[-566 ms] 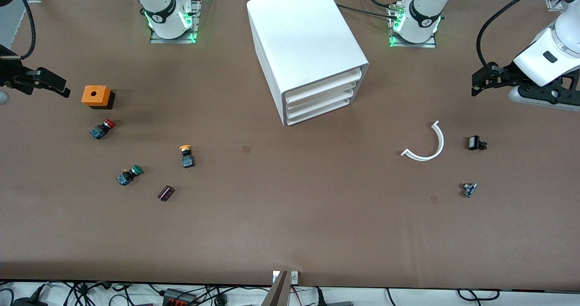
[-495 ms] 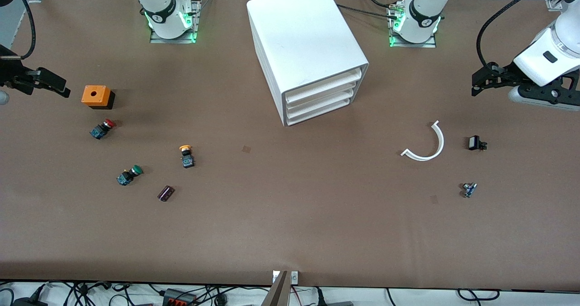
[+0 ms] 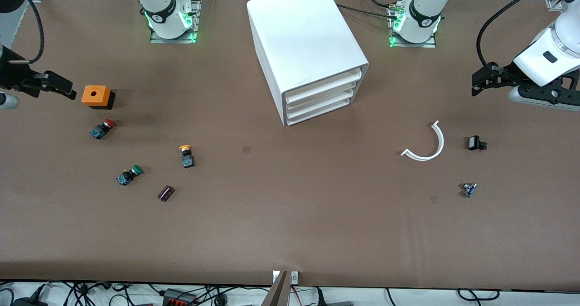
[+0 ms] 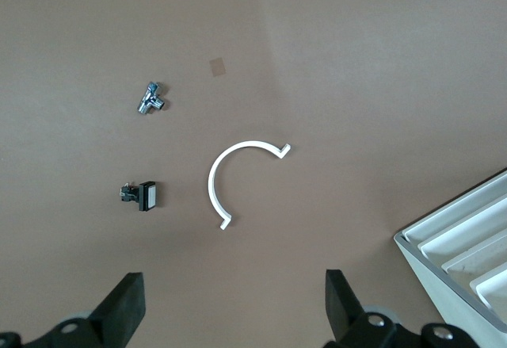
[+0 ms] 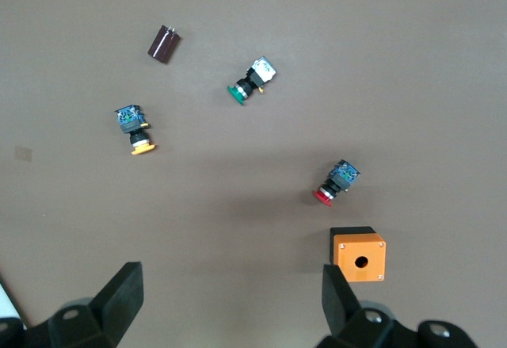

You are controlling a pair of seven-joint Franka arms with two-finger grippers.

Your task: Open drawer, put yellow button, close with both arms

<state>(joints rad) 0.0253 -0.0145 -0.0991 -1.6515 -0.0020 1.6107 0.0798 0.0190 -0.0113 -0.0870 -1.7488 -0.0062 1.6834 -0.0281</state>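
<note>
The white cabinet [image 3: 303, 38] stands mid-table near the arms' bases, its four drawers all pushed in; the drawer [image 3: 322, 84] is the uppermost one. A corner of the cabinet [image 4: 467, 237] also shows in the left wrist view. The yellow button [image 3: 186, 155] lies on its side toward the right arm's end, nearer the front camera than the cabinet, and shows in the right wrist view too [image 5: 136, 130]. My right gripper [image 3: 63, 87] hangs open beside an orange box, empty [image 5: 230, 292]. My left gripper [image 3: 481, 80] hangs open and empty over the left arm's end [image 4: 231, 292].
Around the yellow button lie an orange box [image 3: 96, 96], a red-capped button [image 3: 103, 128], a green-capped button [image 3: 129, 174] and a dark small cylinder [image 3: 166, 193]. Toward the left arm's end lie a white curved strip [image 3: 426, 143], a black switch [image 3: 476, 143] and a metal fitting [image 3: 469, 189].
My right gripper has shifted slightly toward the orange box. The left arm and all the objects are where they were.
</note>
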